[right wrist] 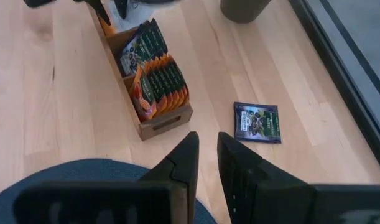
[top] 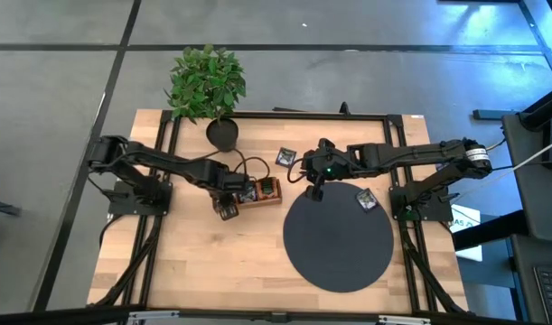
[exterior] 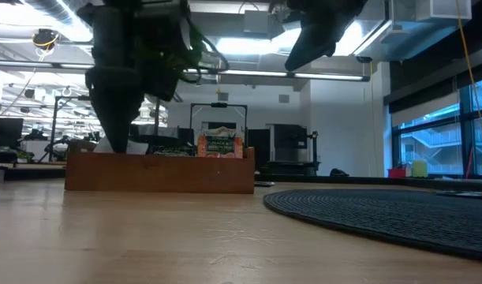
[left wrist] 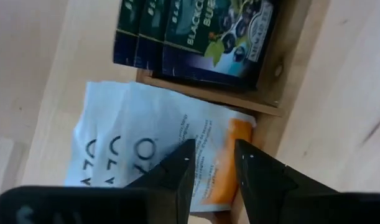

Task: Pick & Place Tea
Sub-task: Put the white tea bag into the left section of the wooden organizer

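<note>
A two-armed robot works over a pale wooden worktop (top: 212, 262), where tea sachets fill a brown wooden tray (top: 257, 191) near the centre. The left gripper (top: 227, 209) reaches down at the tray's left end; in its wrist view the two dark fingers (left wrist: 177, 171) stand slightly apart, just above or at the edge of a stack of white sachets with orange print (left wrist: 152, 146). Whether they pinch one of them cannot be told. Beside that stack, in the next compartment, lie dark sachets with a berry picture (left wrist: 202, 34). From table height the same gripper (exterior: 114, 130) drops behind the tray's front wall (exterior: 160, 172), with upright orange-topped sachets (exterior: 219, 143) showing above the rim farther along.

The right gripper (top: 315, 191) hangs over the far rim of the large black round mat (top: 339, 239), its fingers (right wrist: 180, 165) nearly closed with only a narrow gap and nothing between them. Its wrist view looks down on the tray (right wrist: 162, 121), where dark-fronted, orange-edged sachets (right wrist: 158, 81) stand packed in rows.

One dark sachet (top: 285, 157) lies alone on the bare wood between the tray and the right arm, also seen flat in the right wrist view (right wrist: 257, 122). Another sachet (top: 367, 199) rests on the mat near its right edge. A potted plant (top: 208, 86) stands at the far edge of the worktop.
</note>
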Tool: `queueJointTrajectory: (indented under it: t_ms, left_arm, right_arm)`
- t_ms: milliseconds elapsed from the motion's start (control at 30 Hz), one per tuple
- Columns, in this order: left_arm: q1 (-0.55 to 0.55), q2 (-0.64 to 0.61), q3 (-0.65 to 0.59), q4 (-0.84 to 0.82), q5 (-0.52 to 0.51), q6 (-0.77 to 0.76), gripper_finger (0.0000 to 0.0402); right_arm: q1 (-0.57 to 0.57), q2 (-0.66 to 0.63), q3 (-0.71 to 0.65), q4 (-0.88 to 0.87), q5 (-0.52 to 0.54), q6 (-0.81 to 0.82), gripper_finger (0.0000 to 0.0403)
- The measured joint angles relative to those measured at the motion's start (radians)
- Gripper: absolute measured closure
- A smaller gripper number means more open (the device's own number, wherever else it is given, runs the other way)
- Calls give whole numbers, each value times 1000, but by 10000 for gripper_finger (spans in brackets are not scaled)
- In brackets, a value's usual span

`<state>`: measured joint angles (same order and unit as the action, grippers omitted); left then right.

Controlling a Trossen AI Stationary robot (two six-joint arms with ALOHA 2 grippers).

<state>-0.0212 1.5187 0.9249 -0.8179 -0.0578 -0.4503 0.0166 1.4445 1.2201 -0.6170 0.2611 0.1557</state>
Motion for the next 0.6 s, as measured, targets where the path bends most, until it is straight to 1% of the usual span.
queueJointTrajectory:
  t_ms: [300,467,600]
  left_arm:
    - [-9,52,2,3,11,0,297]
    - [-13,50,1,-2,20,-6,297]
    - [-7,16,1,-5,26,-3,293]
  right_arm:
    - [0,0,0,-3,0,-4,340]
    - [0,0,0,-3,0,-5,340]
    - [0,0,0,-3,0,-5,340]
